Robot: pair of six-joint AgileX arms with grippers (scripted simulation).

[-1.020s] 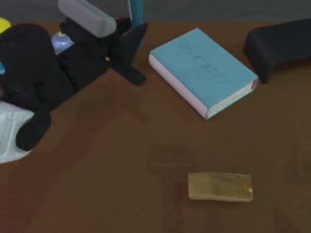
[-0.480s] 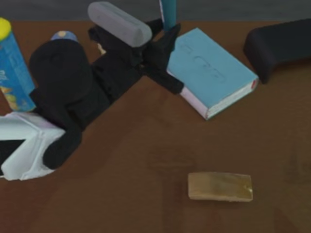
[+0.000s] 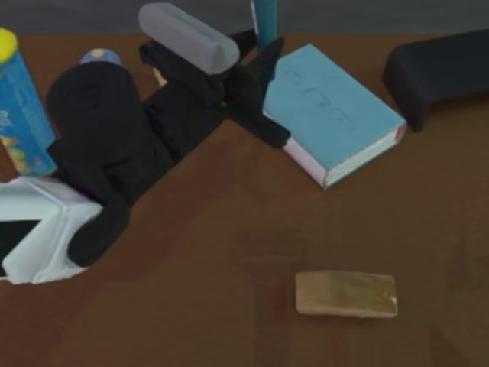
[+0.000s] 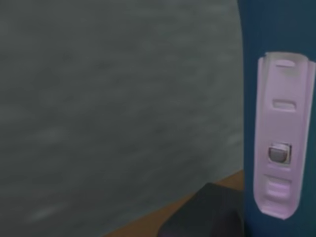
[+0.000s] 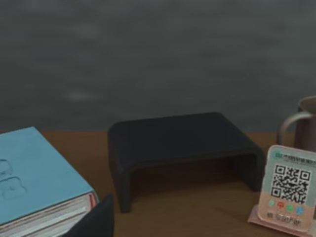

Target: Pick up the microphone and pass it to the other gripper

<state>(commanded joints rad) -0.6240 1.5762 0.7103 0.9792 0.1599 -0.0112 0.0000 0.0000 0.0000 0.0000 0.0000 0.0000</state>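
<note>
The microphone [image 3: 265,18] stands upright at the table's far edge, and only its teal handle shows in the top view. My left gripper [image 3: 258,52], the one with a grey capsule-shaped piece on top, is shut on it just left of the blue book. In the left wrist view the teal handle [image 4: 276,98] with its white button panel fills the frame's side, above a black finger [image 4: 207,215]. The other gripper, my right one, is out of the top view. Only a black part of it [image 5: 96,221] shows in the right wrist view, close to the book's corner.
A light blue book [image 3: 328,111] lies at the back centre, with a black stand [image 3: 439,73] at the back right. A tall blue yellow-capped can [image 3: 19,107] stands at the far left. A tan block [image 3: 346,294] lies near the front. A QR card [image 5: 289,190] and a mug [image 5: 301,123] stand to the right of the stand.
Over the last second my left arm carried the microphone right, toward the book, uncovering the blue can. In the last half second almost nothing moved.
</note>
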